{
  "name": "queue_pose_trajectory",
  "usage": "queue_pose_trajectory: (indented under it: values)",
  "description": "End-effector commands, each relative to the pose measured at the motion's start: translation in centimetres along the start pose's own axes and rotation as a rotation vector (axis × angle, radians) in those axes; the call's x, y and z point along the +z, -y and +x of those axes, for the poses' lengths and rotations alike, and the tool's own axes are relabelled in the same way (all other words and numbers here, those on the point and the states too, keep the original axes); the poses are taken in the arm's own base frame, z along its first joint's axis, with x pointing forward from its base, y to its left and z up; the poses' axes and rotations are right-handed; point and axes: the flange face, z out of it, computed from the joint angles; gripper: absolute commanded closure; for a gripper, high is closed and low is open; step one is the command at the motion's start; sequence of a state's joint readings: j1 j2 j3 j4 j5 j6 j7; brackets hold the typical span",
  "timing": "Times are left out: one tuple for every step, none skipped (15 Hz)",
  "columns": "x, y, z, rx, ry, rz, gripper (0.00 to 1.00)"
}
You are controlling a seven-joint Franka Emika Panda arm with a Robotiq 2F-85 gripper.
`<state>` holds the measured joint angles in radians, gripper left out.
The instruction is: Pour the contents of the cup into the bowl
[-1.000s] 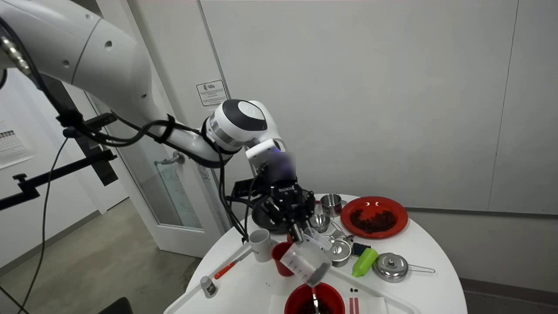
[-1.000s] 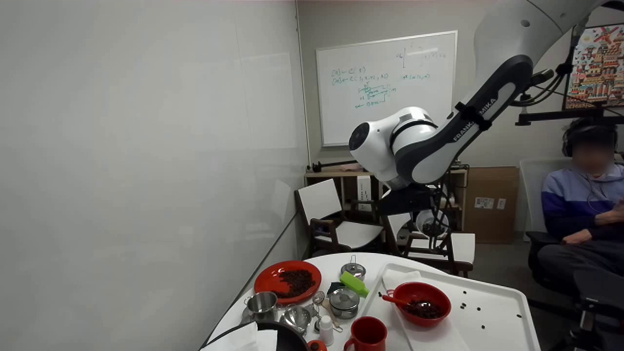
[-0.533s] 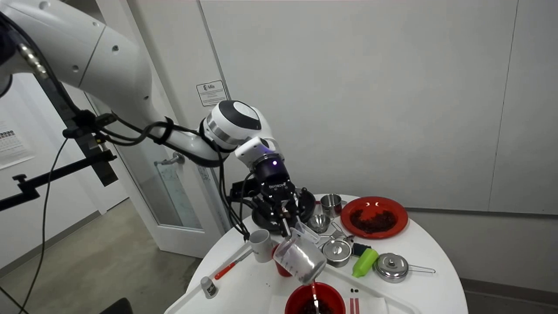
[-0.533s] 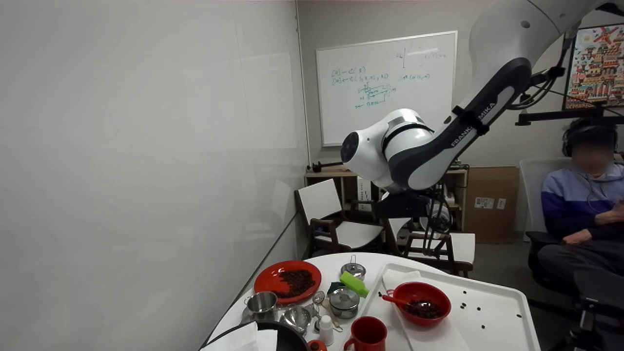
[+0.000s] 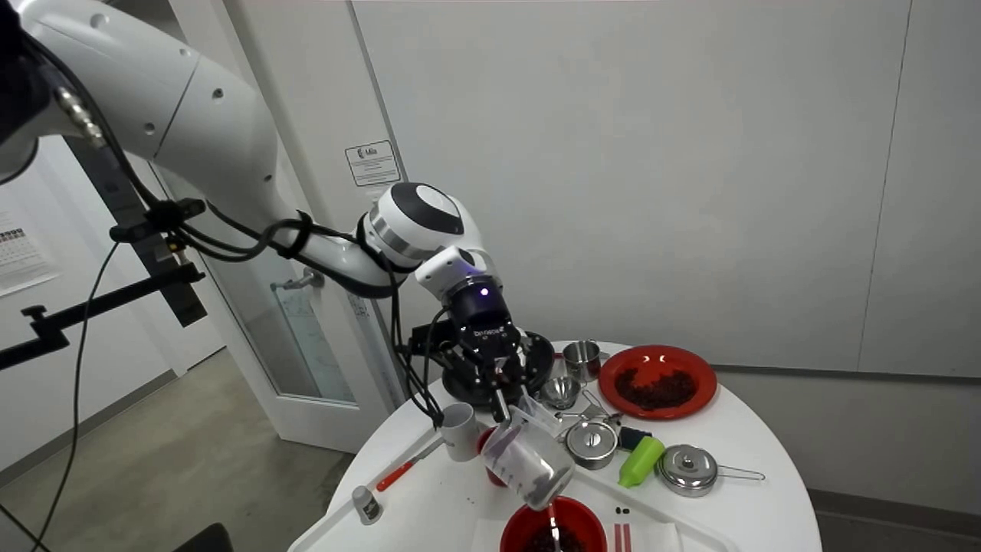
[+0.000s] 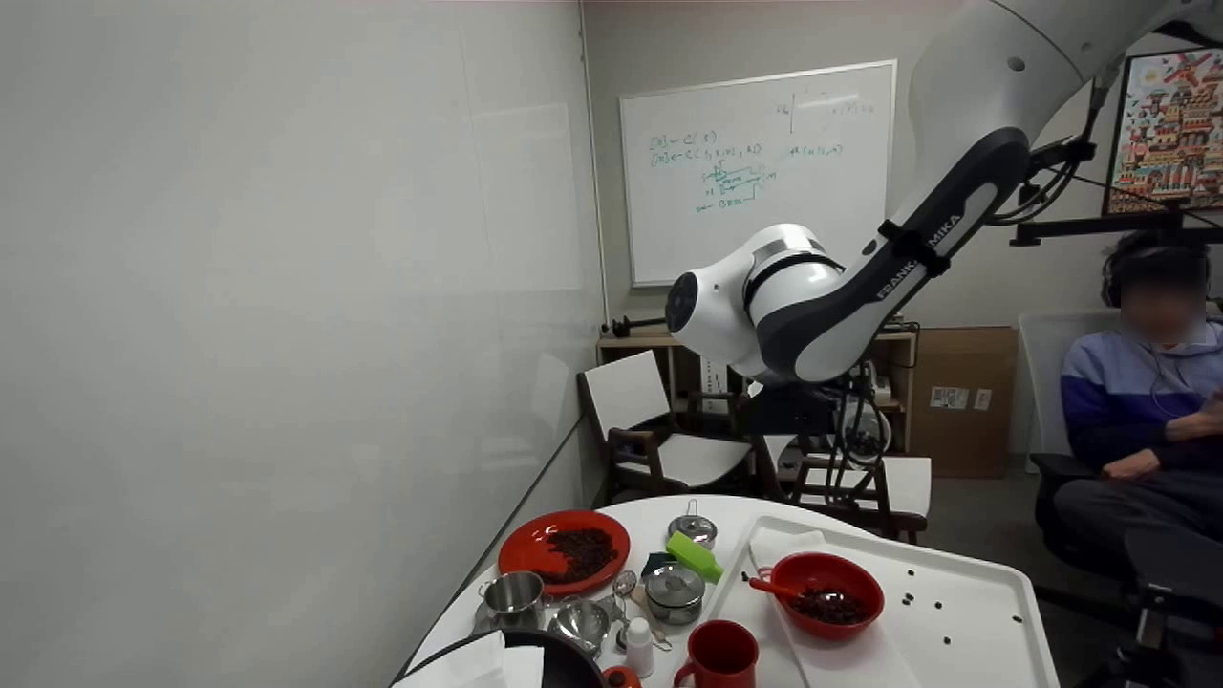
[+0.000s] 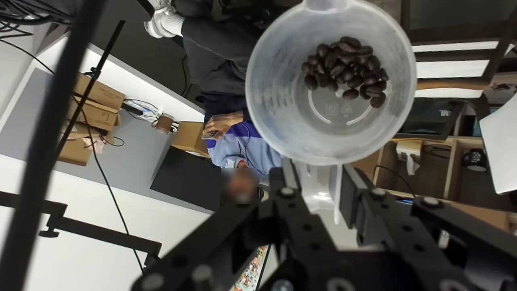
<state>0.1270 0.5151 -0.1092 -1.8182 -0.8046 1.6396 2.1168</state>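
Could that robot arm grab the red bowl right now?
Probably not: the end effector is clamped on the clear cup of dark beans, which would likely need setting down first. The bowl itself looks uncovered.

Beans lie in the cup; the bowl stands inside the tray; the plate lies near the counter's wall-side edge.

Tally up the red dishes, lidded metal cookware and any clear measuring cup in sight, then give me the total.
Red dishes: 3 (plate, bowl, mug)
Lidded metal cookware: 2 (pot, shallow pan)
Clear measuring cup: 1 (held in the jaws)
Total: 6
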Motion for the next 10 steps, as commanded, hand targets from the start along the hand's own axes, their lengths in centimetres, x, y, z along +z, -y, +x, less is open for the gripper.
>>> queue_pose_trajectory:
  values:
    - [-0.1, -0.1, -1.6, -0.018, -0.019, -0.007, 0.91]
    - [-0.1, -0.1, -2.8, -0.04, -0.029, -0.012, 0.91]
    - [0.0, 0.0, -4.2, -0.045, -0.05, -0.018, 0.91]
    - [0.1, 0.0, -5.5, -0.053, -0.067, -0.026, 0.91]
    - [0.2, 0.0, -6.6, -0.066, -0.076, -0.03, 0.91]
    - [0.3, 0.0, -7.7, -0.07, -0.095, -0.035, 0.91]
    - [0.5, -0.1, -8.7, -0.073, -0.11, -0.04, 0.9]
    - [0.7, -0.1, -9.6, -0.072, -0.129, -0.043, 0.9]
    - [0.8, 0.0, -10.3, -0.066, -0.151, -0.047, 0.9]
    - [1.0, 0.1, -10.8, -0.062, -0.168, -0.05, 0.9]
